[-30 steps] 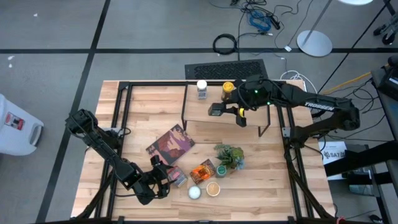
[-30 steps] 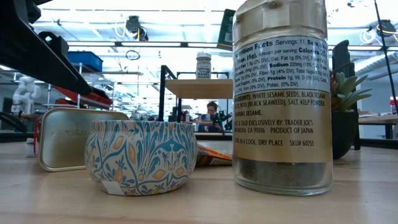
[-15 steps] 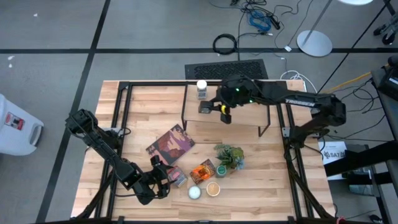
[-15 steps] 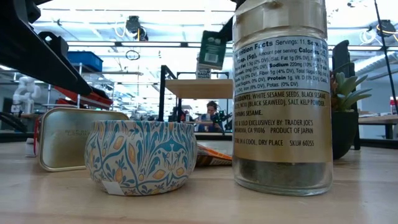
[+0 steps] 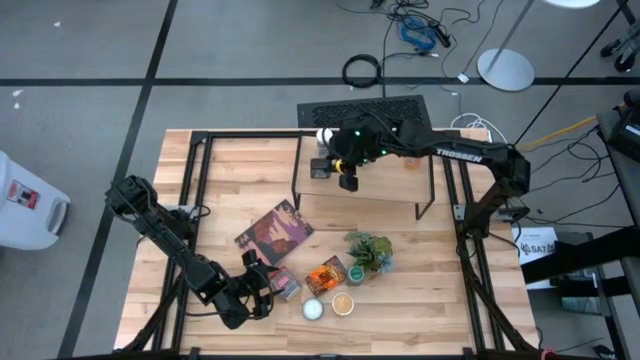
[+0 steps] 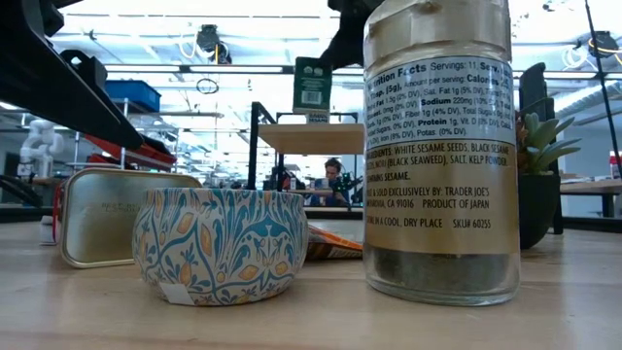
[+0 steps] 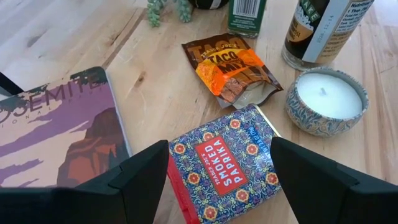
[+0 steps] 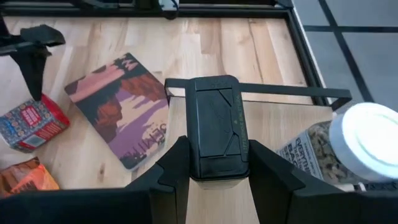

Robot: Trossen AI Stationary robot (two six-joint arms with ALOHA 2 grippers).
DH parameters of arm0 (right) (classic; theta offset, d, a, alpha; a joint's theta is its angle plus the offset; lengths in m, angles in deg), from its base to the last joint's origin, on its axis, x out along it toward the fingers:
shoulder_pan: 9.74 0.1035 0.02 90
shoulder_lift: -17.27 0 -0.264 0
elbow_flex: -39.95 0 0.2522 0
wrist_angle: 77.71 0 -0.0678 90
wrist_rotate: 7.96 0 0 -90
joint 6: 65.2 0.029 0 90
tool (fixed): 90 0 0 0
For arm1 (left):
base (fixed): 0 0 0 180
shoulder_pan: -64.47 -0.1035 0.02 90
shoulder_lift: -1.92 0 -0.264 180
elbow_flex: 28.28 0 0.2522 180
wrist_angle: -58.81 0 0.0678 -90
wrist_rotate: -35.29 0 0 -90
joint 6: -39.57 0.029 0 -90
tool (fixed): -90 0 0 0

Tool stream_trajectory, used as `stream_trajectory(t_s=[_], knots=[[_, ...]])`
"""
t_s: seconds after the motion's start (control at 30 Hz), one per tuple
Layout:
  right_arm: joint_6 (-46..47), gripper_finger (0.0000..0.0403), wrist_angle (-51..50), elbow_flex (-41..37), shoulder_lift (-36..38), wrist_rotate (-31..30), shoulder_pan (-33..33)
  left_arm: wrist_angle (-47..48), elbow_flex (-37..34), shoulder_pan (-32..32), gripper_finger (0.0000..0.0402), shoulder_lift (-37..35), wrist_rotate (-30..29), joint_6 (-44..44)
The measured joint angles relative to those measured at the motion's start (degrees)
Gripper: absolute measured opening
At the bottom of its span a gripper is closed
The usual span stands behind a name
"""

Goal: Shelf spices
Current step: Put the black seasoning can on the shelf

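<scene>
1. Two claws are in view; the right claw (image 5: 344, 172) is clenched on a dark-topped spice jar (image 8: 217, 124), held in the air above the shelf (image 5: 400, 185) — just beside a white-lidded jar (image 8: 364, 143) standing on the board.
2. Left claw (image 5: 258, 290) hangs with fingers spread wide over a smoked paprika tin (image 7: 227, 162) on the surface, gripping nothing; taco mix packet (image 7: 227, 68) and candle tin (image 7: 324, 99) lie nearby — a picture book (image 7: 50, 137) beside them.

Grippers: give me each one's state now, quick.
Left gripper: open, holding nothing, poised above the smoked paprika tin.
Right gripper: shut on a dark-topped spice container over the shelf.
</scene>
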Motion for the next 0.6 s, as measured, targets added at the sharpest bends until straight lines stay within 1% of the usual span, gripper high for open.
stream_trajectory(t_s=[0.17, 0.6], knots=[[0.2, 0.0113, -0.5, 1.3, -2.5, 0.1, -0.1, 0.0, 0.0, 0.0, 0.029, 0.0, 0.0, 0.0], [1.3, 0.0117, 0.1, 1.5, -3.5, 0.0, -0.7, 0.0, 0.0, 0.0, 0.029, 0.0, 0.2, 0.0]])
